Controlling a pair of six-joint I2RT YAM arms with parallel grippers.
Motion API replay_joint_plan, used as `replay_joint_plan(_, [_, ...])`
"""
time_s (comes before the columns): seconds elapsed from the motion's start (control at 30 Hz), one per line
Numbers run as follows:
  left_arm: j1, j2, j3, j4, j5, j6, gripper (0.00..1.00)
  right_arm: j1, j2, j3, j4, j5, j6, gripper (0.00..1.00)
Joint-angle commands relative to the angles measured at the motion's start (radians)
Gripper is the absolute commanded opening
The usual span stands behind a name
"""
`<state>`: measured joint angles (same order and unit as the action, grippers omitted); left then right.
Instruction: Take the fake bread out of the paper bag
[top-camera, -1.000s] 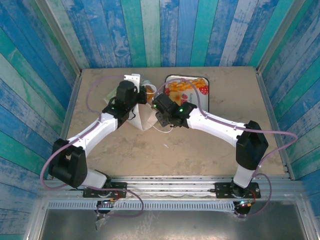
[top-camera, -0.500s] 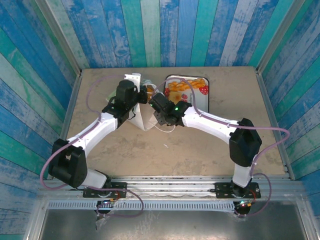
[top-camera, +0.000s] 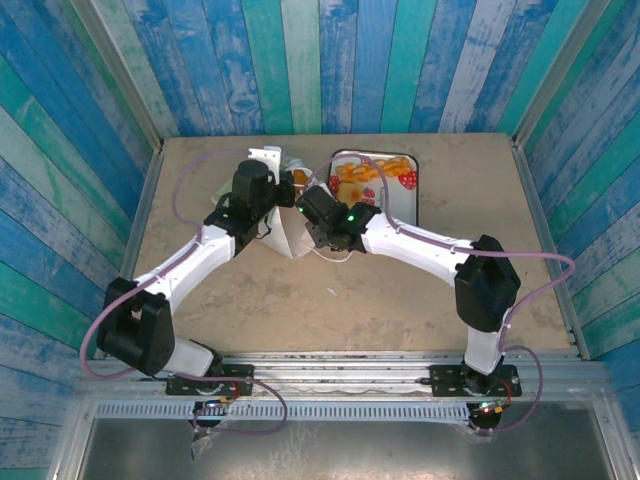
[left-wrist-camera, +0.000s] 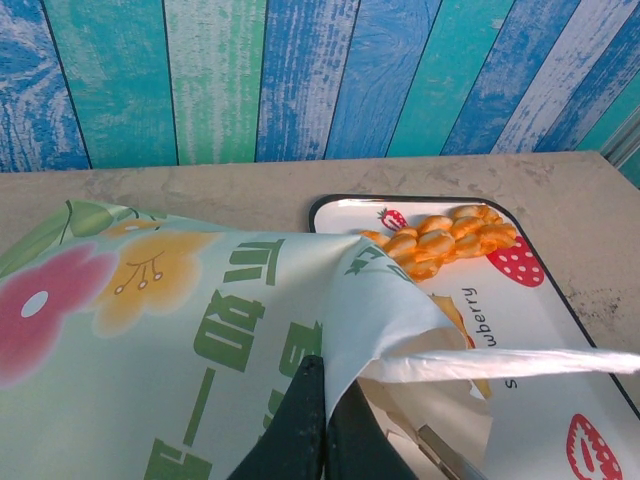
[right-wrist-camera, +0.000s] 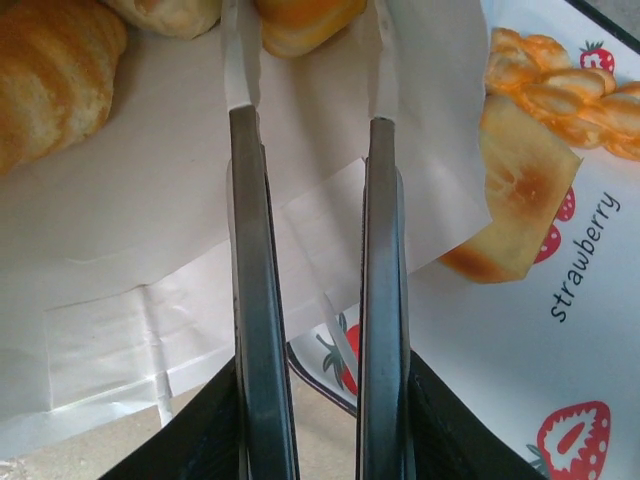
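Note:
The white paper bag (top-camera: 290, 228) lies on its side at the back of the table, mouth toward the strawberry tray. My left gripper (left-wrist-camera: 322, 365) is shut on the upper lip of the paper bag (left-wrist-camera: 200, 320), holding the mouth up. My right gripper (right-wrist-camera: 310, 112) is open a finger-width, reaching into the mouth over the bag's white paper (right-wrist-camera: 150, 220). Inside lies fake bread: a croissant (right-wrist-camera: 50, 80), a tan roll (right-wrist-camera: 170, 12) and an orange roll (right-wrist-camera: 300, 20) just beyond the fingertips. Nothing is clamped between the jaws.
The strawberry-printed tray (top-camera: 405, 170) sits right of the bag and holds a twisted roll (left-wrist-camera: 440, 240) and a square toast (right-wrist-camera: 520, 190), partly under the bag's lip. Blue plank walls close in the table's back and sides. Bare tabletop (top-camera: 330, 300) lies nearer the arm bases.
My right arm has barely moved, keeping its gripper at the bag's mouth. The left gripper and the bag have stayed put.

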<state>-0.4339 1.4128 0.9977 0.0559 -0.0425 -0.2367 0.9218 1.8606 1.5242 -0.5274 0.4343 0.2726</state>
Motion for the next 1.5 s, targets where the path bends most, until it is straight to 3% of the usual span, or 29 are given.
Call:
replay_joint_plan(0.0, [-0.002, -0.037, 0.031, 0.047, 0.022, -0.006, 0.00, 0.006, -0.035, -0.004, 0.100, -0.003, 0.017, 0.32])
replay_joint_plan(0.23, [-0.001, -0.034, 0.033, 0.051, 0.018, -0.011, 0.00, 0.007, -0.079, -0.029, 0.134, -0.080, 0.025, 0.28])
replay_joint_plan(0.6, [-0.002, -0.023, 0.012, 0.061, -0.041, -0.011, 0.00, 0.006, -0.133, -0.052, 0.039, -0.166, 0.162, 0.13])
replay_joint_plan(1.03, [-0.002, -0.022, -0.003, 0.076, -0.081, -0.027, 0.00, -0.010, -0.219, -0.112, -0.062, -0.328, 0.347, 0.09])
replay_joint_plan(1.47, [-0.002, -0.017, -0.008, 0.081, -0.108, -0.039, 0.00, -0.043, -0.340, -0.206, -0.048, -0.422, 0.407, 0.07])
